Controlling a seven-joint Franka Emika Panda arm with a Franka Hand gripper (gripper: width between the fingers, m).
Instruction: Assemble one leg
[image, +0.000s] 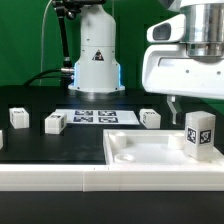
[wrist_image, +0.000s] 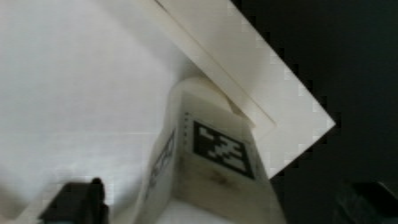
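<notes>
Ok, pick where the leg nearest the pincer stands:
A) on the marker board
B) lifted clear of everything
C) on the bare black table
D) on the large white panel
D: the leg stands upright on the large white panel, close to one of its corners, as the wrist view also shows.

The exterior view sits low, barely above the table, and faces across it toward the robot base and the green backdrop; the white panel fills its foreground, close to the lens; the wrist view looks down along the tool from very near, slightly blurred; both views share the leg and the panel's edge beside it.
</notes>
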